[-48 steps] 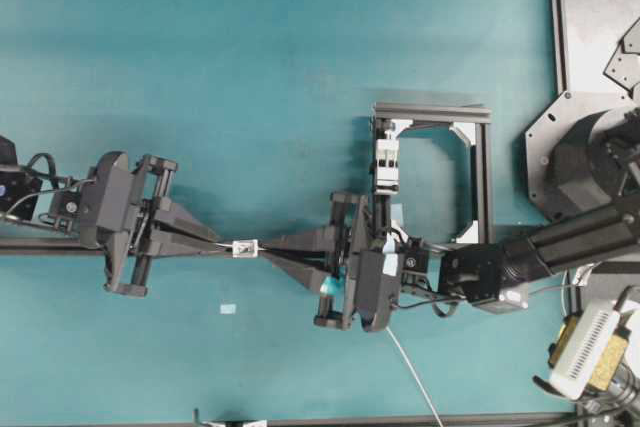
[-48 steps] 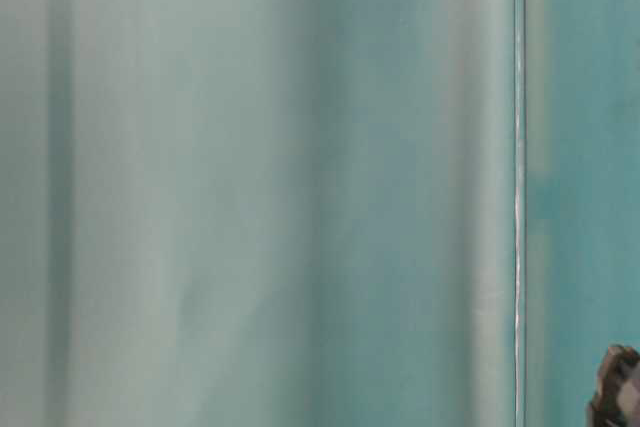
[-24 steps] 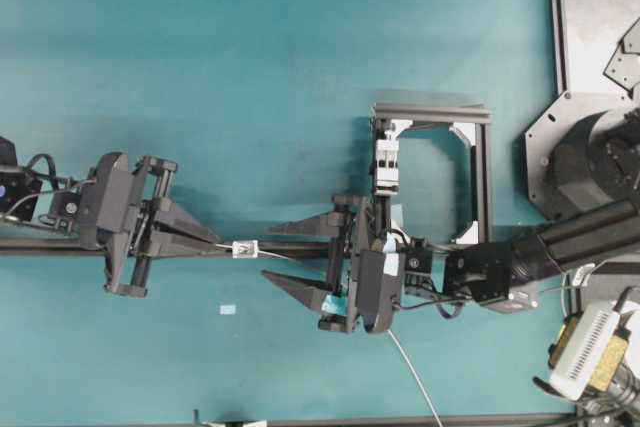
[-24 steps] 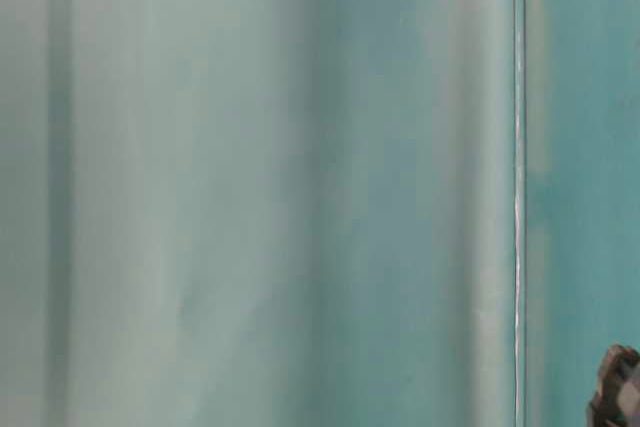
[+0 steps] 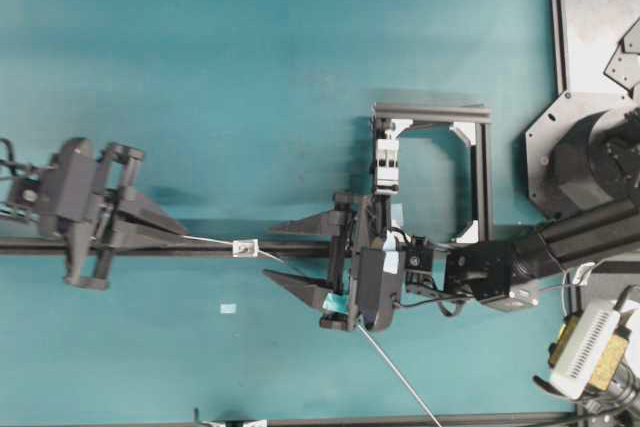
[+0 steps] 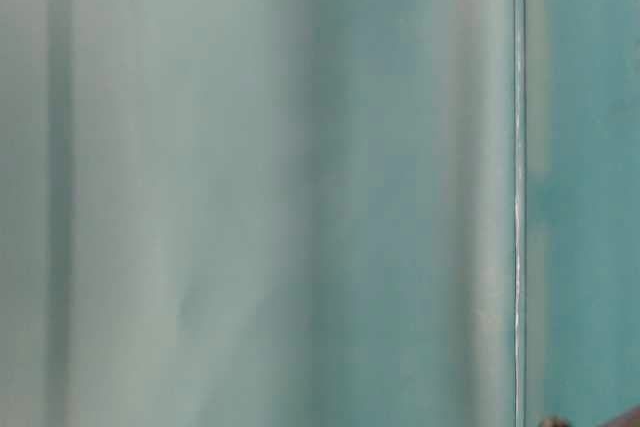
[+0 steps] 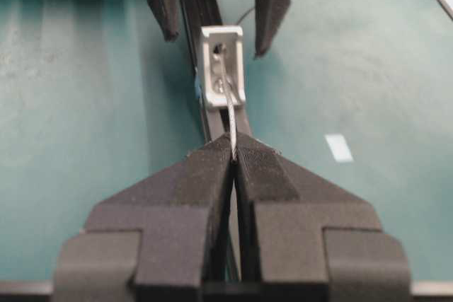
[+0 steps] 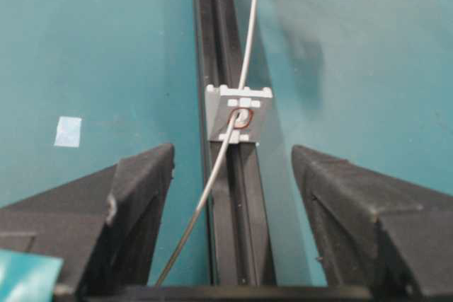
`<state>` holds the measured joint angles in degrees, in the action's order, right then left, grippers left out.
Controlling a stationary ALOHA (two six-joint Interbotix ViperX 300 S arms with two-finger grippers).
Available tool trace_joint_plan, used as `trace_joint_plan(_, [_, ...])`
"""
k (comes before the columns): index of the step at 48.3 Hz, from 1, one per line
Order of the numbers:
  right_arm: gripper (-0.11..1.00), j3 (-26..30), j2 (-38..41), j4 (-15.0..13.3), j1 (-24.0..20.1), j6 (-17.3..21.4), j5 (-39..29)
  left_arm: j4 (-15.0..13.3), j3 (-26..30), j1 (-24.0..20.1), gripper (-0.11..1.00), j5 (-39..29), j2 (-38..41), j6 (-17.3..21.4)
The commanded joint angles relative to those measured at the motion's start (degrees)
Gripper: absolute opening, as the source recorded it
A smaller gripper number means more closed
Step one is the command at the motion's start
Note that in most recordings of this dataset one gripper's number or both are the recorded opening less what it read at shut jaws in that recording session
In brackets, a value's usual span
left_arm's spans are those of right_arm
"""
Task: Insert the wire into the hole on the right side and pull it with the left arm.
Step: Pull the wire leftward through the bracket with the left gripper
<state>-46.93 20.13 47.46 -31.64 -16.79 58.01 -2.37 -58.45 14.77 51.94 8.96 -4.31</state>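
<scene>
Surface: a teal table top [image 5: 250, 67] carried a long black rail [image 5: 290, 247] that ran left to right.
Fitting: the small square silver-white fitting with a dark centre hole [image 5: 243, 247] sat on the rail, between the two grippers.
Wire: the very thin pale grey-white wire [image 5: 215, 242] passed through the fitting's hole; one stretch ran taut from the fitting to the left gripper, the other curved away under the right gripper toward the lower edge of the table.
Left gripper: the black gripper with two long pointed fingers [image 5: 180, 235] lay well left of the fitting, its jaws pressed together with the wire's end pinched at the tips [image 7: 233, 157].
Right gripper: the black gripper with teal tape [image 5: 272, 252] stood just right of the fitting, jaws spread wide and gripping nothing; the wire ran loose between its fingers [image 8: 134, 182].
Other: a black square frame [image 5: 432, 172] holding a white block with black bands [image 5: 386, 162] stood behind the right gripper; a small pale tape patch [image 5: 229, 309] lay on the table.
</scene>
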Motion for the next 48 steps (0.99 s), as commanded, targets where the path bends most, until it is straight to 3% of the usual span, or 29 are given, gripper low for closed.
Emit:
trace_joint_plan(1, [0.76, 0.26, -1.76, -0.18, -0.09, 0.0, 0.35, 0.09, -1.76, 0.7, -0.11, -0.26, -3.87, 0.0])
trace_joint_plan(27, [0.76, 0.26, -1.76, -0.18, -0.09, -0.09, 0.26, 0.18, -16.44, 2.81, -0.11, -0.44, -17.05, -0.26])
trace_joint_plan(48, [0.76, 0.26, -1.67, -0.18, -0.09, -0.09, 0.26, 0.18, -16.08, 3.25, -0.11, -7.12, -19.86, -0.53])
